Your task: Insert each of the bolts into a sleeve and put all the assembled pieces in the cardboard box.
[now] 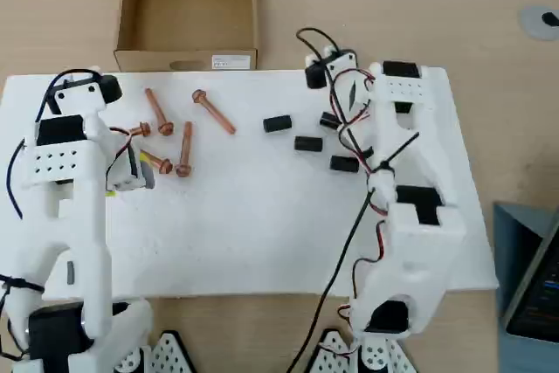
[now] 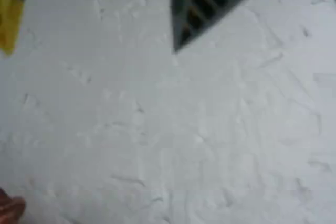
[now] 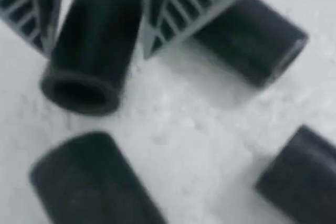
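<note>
Up close, the right wrist view shows the right claw (image 3: 97, 52) released, its ribbed fingers (image 3: 178, 9) straddling a black hollow cylindrical sleeve (image 3: 79, 90) that lies on the dimpled white foam board (image 3: 199, 129). Three more sleeves lie just beside it. The left claw (image 2: 92, 50) is spread wide over bare foam. The high view adds five copper-coloured flanged bolts (image 1: 185, 148) just beside the left claw, and beyond them the open brown cardboard box (image 1: 125, 15), its bare floor showing.

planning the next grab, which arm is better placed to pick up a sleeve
Right. Its gripper straddles one black sleeve, with more sleeves beside it. The left gripper hangs over bare white foam, by the bolts.
</note>
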